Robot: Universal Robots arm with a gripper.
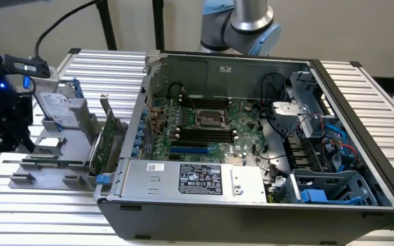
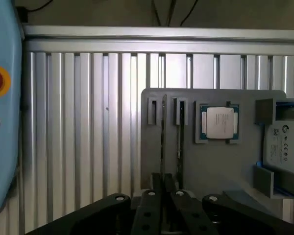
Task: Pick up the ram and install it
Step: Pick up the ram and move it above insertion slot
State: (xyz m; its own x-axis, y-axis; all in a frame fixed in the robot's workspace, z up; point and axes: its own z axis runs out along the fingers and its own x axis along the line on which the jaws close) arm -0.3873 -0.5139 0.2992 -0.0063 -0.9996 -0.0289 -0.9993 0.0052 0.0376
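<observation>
A ribbed metal worktop (image 1: 361, 97) carries an open computer case (image 1: 252, 218), and to the exterior view's left of it lies a grey holder (image 1: 45, 178) with a silver processor chip (image 2: 219, 122) in its recess. The ram (image 2: 163, 128) is held on edge above a narrow slot of that holder, just beside a second stick (image 2: 180, 139) in the next slot. The pincer (image 2: 163, 183) sits at one end of the ram, in line with it; it is clenched.
</observation>
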